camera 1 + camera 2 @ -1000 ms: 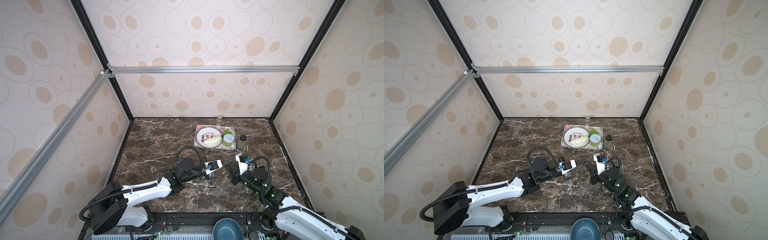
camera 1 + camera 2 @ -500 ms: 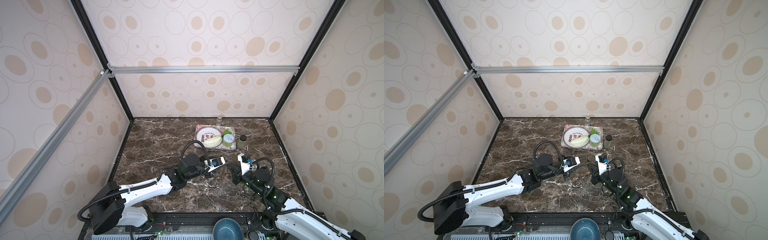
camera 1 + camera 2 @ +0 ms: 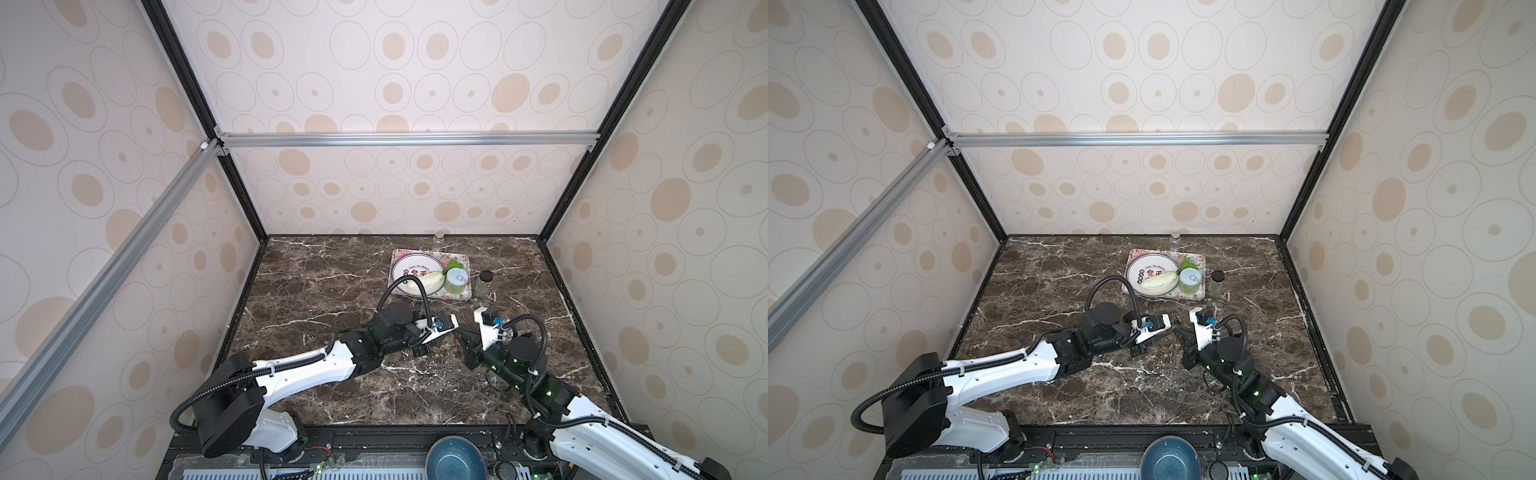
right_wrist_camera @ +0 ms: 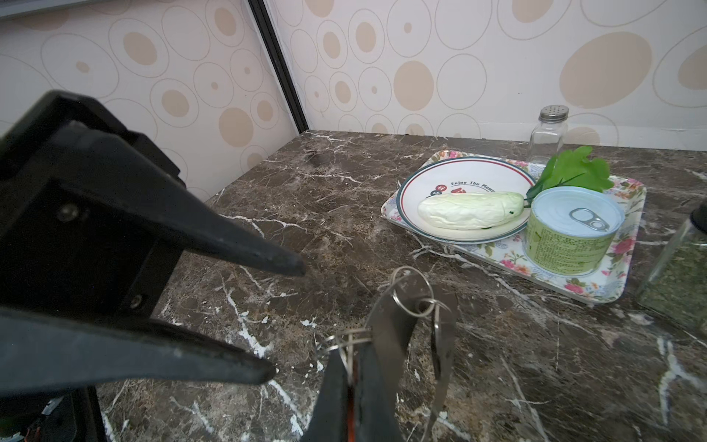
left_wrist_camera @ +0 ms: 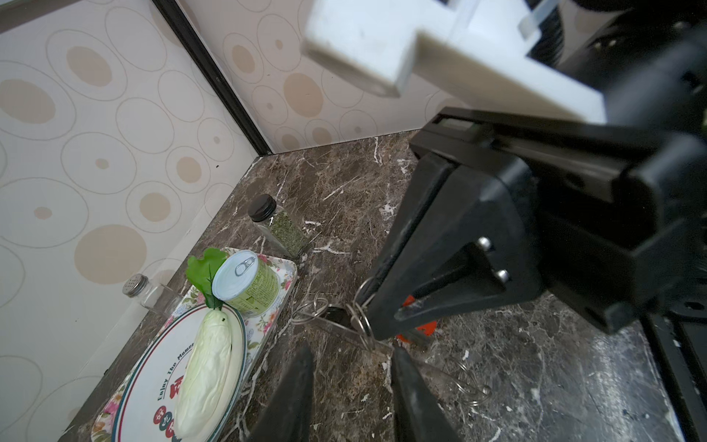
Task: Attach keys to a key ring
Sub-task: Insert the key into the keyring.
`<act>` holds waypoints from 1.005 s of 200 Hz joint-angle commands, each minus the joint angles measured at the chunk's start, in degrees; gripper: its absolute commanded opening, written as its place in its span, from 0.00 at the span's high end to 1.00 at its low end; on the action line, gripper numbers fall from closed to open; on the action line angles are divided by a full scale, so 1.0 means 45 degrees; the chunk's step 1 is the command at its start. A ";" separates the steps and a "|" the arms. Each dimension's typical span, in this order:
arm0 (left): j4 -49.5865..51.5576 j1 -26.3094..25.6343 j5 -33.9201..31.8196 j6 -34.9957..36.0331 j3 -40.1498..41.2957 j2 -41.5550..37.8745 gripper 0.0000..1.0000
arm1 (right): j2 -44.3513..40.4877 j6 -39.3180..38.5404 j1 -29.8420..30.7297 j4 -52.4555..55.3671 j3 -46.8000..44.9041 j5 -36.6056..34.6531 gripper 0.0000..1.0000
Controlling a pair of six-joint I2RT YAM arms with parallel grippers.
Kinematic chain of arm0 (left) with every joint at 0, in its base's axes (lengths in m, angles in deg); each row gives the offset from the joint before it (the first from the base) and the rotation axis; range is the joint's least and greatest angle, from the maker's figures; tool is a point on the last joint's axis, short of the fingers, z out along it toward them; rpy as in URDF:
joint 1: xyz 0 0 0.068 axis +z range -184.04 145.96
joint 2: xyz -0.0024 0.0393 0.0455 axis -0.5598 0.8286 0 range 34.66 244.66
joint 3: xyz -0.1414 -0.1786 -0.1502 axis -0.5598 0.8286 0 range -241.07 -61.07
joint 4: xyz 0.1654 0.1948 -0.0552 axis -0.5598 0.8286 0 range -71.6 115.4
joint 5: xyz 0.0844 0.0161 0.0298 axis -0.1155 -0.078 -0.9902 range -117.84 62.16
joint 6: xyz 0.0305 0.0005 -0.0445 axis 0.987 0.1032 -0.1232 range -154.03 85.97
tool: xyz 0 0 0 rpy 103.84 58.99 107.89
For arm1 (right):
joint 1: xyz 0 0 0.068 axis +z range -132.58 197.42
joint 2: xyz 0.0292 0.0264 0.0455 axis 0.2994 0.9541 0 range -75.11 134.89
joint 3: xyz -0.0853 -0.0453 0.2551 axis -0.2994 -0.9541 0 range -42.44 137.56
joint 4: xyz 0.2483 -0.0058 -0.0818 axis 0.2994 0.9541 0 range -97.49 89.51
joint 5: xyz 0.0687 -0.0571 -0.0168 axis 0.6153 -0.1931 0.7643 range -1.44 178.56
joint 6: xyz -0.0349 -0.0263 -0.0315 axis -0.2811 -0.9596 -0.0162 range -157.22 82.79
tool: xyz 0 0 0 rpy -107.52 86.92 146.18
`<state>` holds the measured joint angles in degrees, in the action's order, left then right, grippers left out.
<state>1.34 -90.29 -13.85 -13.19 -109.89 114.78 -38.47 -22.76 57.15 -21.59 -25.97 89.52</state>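
Observation:
My right gripper (image 4: pixel 350 356) is shut on the red tag (image 4: pixel 350 417), of which only a red sliver shows between the jaws. Thin wire loops (image 4: pixel 346 338) bunch at its tips. The grey key ring (image 4: pixel 386 325) hangs from those loops above the marble, tilted, and a dark fob (image 4: pixel 436 344) dangles behind it from a small ring. My left gripper (image 5: pixel 352 348) is open with nothing between its fingers. It points at the right gripper (image 5: pixel 377 333) from close by. The left fingers (image 4: pixel 267 264) stand just beside the loops, not touching them. In a top view both grippers meet mid-table (image 3: pixel 455 334).
A floral tray (image 3: pixel 465 297) behind the grippers carries a plate (image 3: pixel 401 270), a pale cabbage (image 3: pixel 426 282), a green can (image 3: pixel 456 280) and a leaf. A herb jar (image 3: pixel 485 284) stands right of it, a glass shaker (image 3: pixel 439 237) at the back wall, a blue bowl (image 3: pixel 455 459) below the front edge.
My left gripper has opened and shifted slightly right, toward the right gripper. The right gripper has stayed shut on its load and barely moved.

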 commanded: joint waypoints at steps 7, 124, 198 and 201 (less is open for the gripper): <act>0.0537 -0.0137 0.0114 0.0270 -0.0798 0.0217 0.66 | -0.0037 -0.0161 -0.0005 -0.0219 0.0149 0.0082 1.00; 0.0418 -0.0130 -0.0496 0.0505 -0.1039 0.0924 0.82 | 0.0012 -0.0206 0.0039 -0.0264 0.0174 0.0160 1.00; -0.0307 -0.0127 -0.1011 0.0603 -0.0535 0.0484 1.00 | 0.0026 -0.0171 0.0058 -0.0285 0.0115 -0.0009 1.00; -0.0342 -0.0119 -0.1022 0.0593 -0.0511 0.0469 1.00 | 0.0012 -0.0162 0.0059 -0.0288 0.0118 -0.0025 1.00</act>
<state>2.84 -90.66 -16.42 -11.59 -112.09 118.60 -38.14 -23.17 57.17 -21.68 -25.97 89.71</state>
